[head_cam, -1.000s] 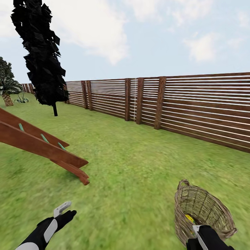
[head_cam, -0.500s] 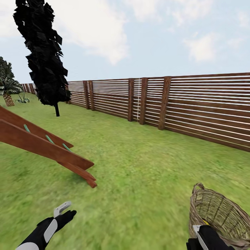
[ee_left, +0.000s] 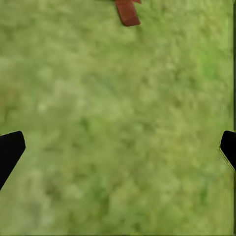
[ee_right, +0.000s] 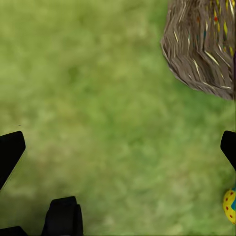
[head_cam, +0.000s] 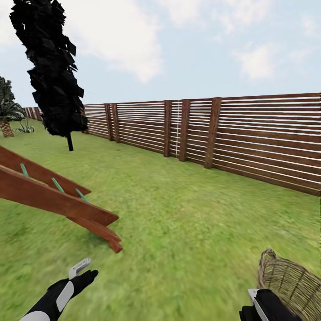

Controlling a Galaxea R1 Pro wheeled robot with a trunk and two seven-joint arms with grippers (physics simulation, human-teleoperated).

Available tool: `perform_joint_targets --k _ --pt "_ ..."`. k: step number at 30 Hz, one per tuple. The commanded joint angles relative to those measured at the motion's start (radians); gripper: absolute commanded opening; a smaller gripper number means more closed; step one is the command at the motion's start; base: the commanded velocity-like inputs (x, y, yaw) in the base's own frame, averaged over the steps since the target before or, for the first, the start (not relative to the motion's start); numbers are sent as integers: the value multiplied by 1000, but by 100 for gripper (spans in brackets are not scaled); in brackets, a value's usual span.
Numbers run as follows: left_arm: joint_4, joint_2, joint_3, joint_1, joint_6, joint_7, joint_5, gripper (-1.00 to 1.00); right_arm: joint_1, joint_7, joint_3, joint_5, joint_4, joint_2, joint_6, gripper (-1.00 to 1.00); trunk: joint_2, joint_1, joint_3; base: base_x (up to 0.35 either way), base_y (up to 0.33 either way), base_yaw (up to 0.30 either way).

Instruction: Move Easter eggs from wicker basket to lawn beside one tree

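The wicker basket lies on the lawn at the lower right of the head view, beside my right gripper. In the right wrist view the wicker basket is ahead of my open right gripper, and yellow and red flecks show through its weave. One Easter egg, yellow with red dots, rests on the grass at that picture's edge. My left gripper hangs low over bare grass. Its fingertips stand wide apart with nothing between them. The tree is in view.
A brown wooden slide frame slants over the grass at the left, and its foot is ahead of my left gripper. A near-black conifer stands behind it. The slat fence closes the garden. A palm grows far left.
The whole head picture has shifted, so the camera has moved: the basket has slid to the lower right corner. Both arms keep the same place in the picture.
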Motion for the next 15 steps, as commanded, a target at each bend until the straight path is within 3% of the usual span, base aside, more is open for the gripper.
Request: perform_joint_targets --k 1,15 --pt "-2 -1 7 0 7 -4 4 100 -1 4 -3 5 -1 0 5 100 0 0 -1 329 0 -160" --pt "0 -1 7 0 7 -4 4 100 -1 4 -3 5 -2 0 5 100 0 0 -1 329 0 -211"
